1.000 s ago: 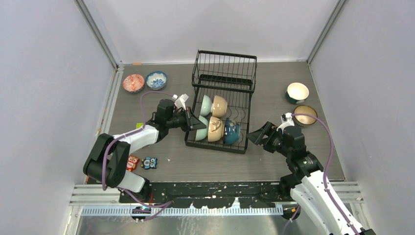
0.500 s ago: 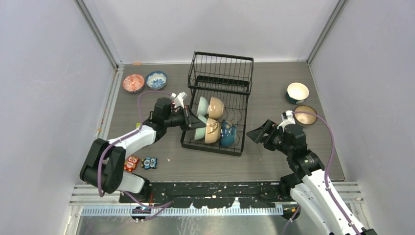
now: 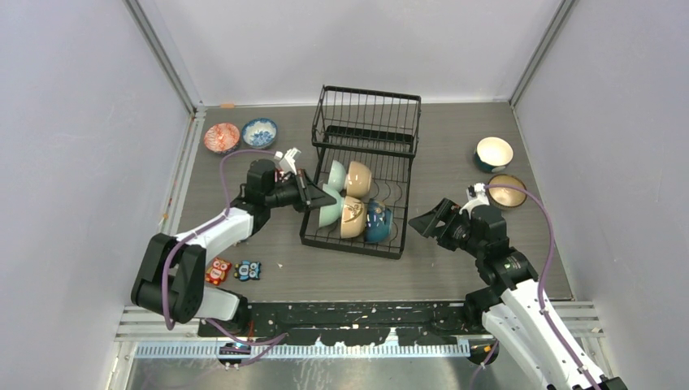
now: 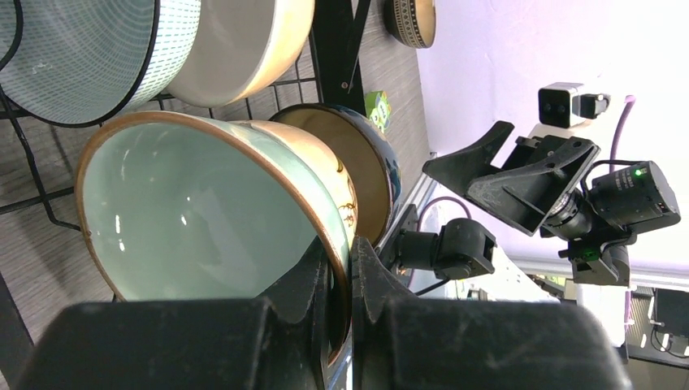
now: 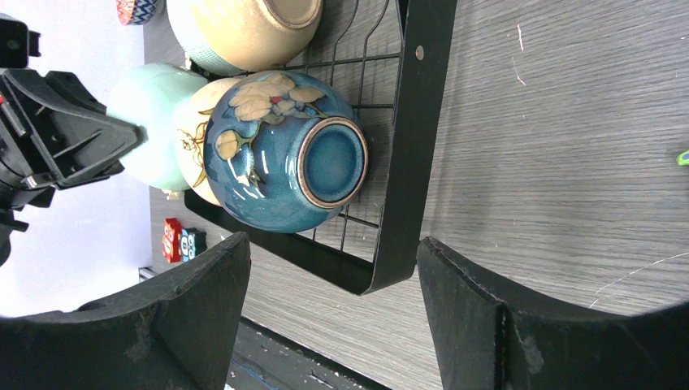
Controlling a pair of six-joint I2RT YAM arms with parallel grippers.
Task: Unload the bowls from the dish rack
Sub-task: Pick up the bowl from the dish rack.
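Observation:
The black wire dish rack (image 3: 404, 185) stands mid-table. It holds a pale green bowl (image 3: 338, 174) and a tan bowl (image 3: 362, 178) in the far row, and a pale green bowl (image 3: 329, 208), a cream bowl (image 3: 352, 218) and a dark blue bowl (image 3: 379, 221) in the near row. My left gripper (image 3: 314, 197) is shut on the rim of the near pale green bowl (image 4: 195, 219), one finger inside and one outside, at the rack's left side. My right gripper (image 3: 429, 221) is open and empty just right of the rack, facing the dark blue bowl (image 5: 284, 154).
A red patterned bowl (image 3: 221, 137) and a blue-and-white bowl (image 3: 260, 132) sit at the far left. A cream-lined bowl (image 3: 494, 153) and a brown bowl (image 3: 506, 191) sit at the far right. Two toy blocks (image 3: 234, 270) lie near the left arm's base.
The rack has slid a little to the left. My left gripper has risen a little, still holding the pale green bowl's rim. The right arm has barely moved.

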